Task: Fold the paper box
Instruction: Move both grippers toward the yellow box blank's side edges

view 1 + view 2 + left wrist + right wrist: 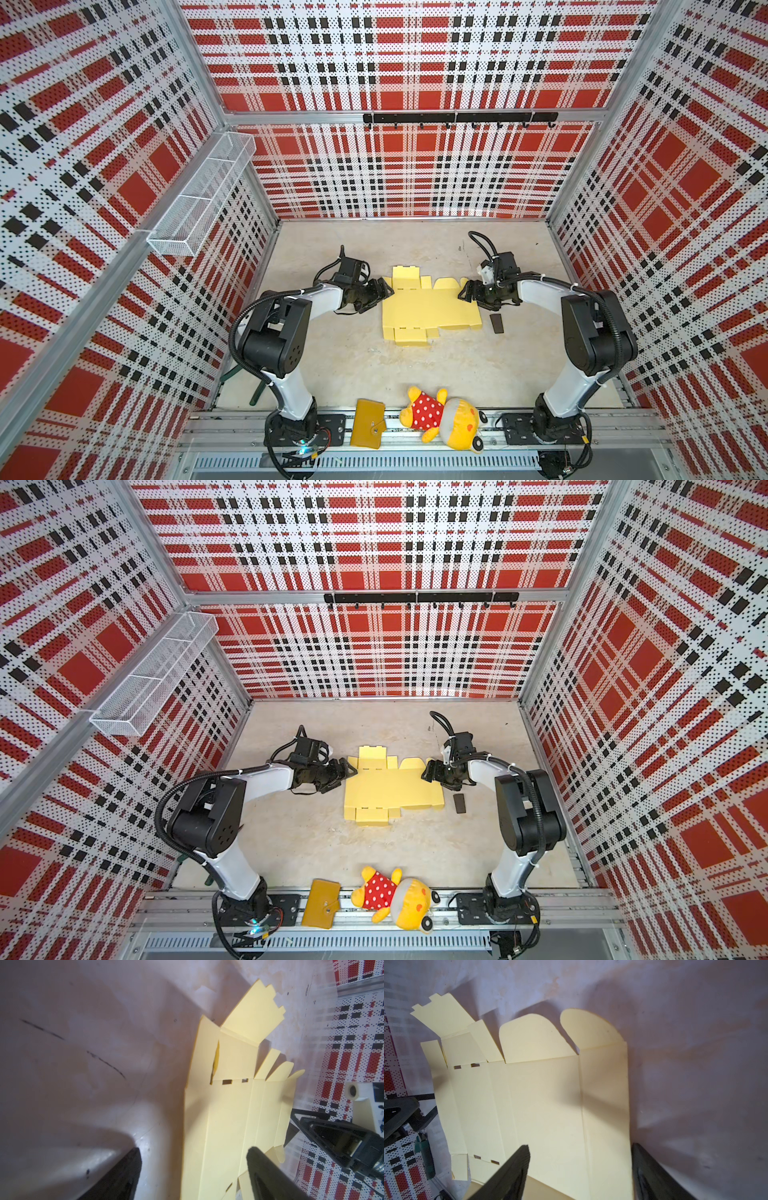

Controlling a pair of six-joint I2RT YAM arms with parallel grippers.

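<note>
The paper box (430,309) lies flat and unfolded in the middle of the table (365,374). The left gripper (384,291) and right gripper (465,291) straddle its opposite edges with jaws apart, probably to pinch and raise the side panels.

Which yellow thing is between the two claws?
The pale paper box, spread flat mid-table. The mustard wallet and the plush toy lie by the front rail instead.
</note>
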